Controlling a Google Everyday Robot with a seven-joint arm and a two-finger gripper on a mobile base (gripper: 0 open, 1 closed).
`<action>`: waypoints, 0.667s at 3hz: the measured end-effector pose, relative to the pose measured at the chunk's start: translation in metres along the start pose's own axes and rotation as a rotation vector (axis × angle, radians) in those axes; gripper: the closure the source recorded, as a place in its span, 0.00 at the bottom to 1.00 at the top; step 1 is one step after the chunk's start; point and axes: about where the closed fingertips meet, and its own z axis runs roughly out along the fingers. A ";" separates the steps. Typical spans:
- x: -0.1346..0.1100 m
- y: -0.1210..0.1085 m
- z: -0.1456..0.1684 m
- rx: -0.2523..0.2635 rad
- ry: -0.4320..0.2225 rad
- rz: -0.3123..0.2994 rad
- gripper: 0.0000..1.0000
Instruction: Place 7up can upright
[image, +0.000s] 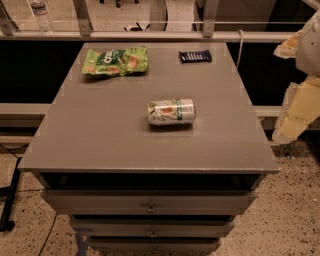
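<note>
One 7up can (171, 111) lies far from right-edge jaws.

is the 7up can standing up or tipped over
Tipped: the 7up can lies on its side on the table. The gripper is beyond the table's right side, not touching it.

Reads as a robot test area in a lab or office-type building. Grounds: plain grey bench (100, 135) with three shallow drawers (150, 202) below, standing on speckled terrazzo floor (295, 215); metal rail (150, 36) with uprights behind; pale cable (239, 50) hanging from the rail. Set out sparsely on the bench as test items: 7up can (171, 111) on its side, green snack bag (115, 61), dark wrapper (195, 56). Pale tool (300, 107) at right edge of view, beside the bench, clear of its top.
</note>
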 end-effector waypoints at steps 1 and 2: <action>0.000 0.000 0.000 0.000 0.000 0.000 0.00; -0.023 0.001 0.012 -0.027 -0.006 -0.039 0.00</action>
